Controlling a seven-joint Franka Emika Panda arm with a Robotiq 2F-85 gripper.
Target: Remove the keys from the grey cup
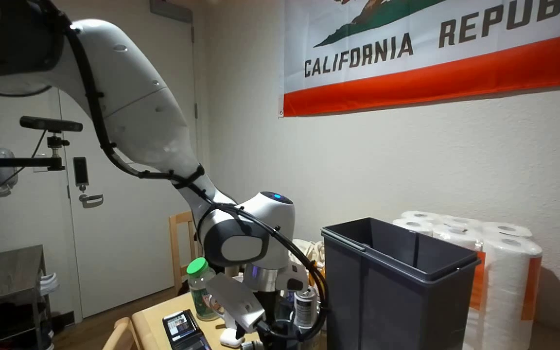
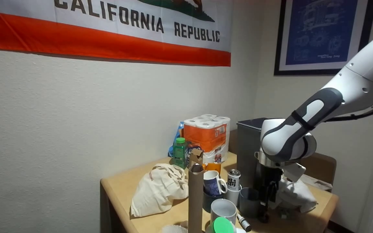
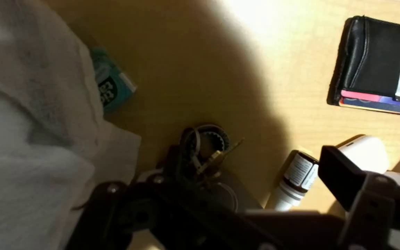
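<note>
Flag (image 2: 108,34) reading "CALIFORNIA REPUBLIC", can (image 2: 234,180) with bold lettering, bottle (image 3: 300,173) with label too blurred to read, gripper (image 3: 252,154) beside grey cup (image 2: 248,204), fingers spread apart, keys (image 3: 211,161) near one

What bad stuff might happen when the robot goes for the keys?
The keys show right by one of the spread fingers, so closing might just push them away. The small bottle shows between the fingers in the wrist view, so it could get bumped. In an exterior view, the fingers are right by the grey cup, which might tip if knocked.
</note>
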